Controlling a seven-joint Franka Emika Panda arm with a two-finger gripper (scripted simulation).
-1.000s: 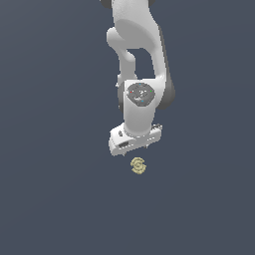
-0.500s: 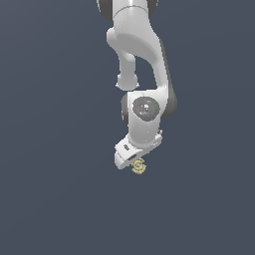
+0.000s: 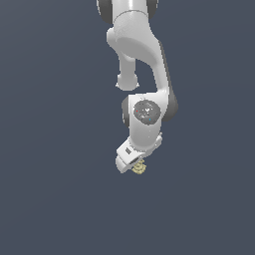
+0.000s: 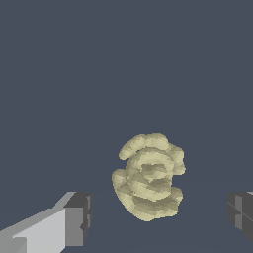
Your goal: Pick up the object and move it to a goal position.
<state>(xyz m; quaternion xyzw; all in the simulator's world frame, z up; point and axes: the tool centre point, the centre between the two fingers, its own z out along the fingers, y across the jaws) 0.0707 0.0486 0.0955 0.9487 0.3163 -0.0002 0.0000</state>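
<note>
1. Since a second ago, my pincer [image 3: 133, 168] has dropped and tilted onto the lump [image 3: 140, 169], which has stayed put on the floor.
2. Its fingers [image 4: 74, 217] are spread, released, with the lump [image 4: 149, 176] between them, touching neither.
3. I judge I should come a little lower, centre it, then close gently; it is small and could squirt out.
4. Behind the pincer, the wrist leans toward the exterior view's left, and the arm [image 3: 141, 60] rises nearly straight up.
</note>
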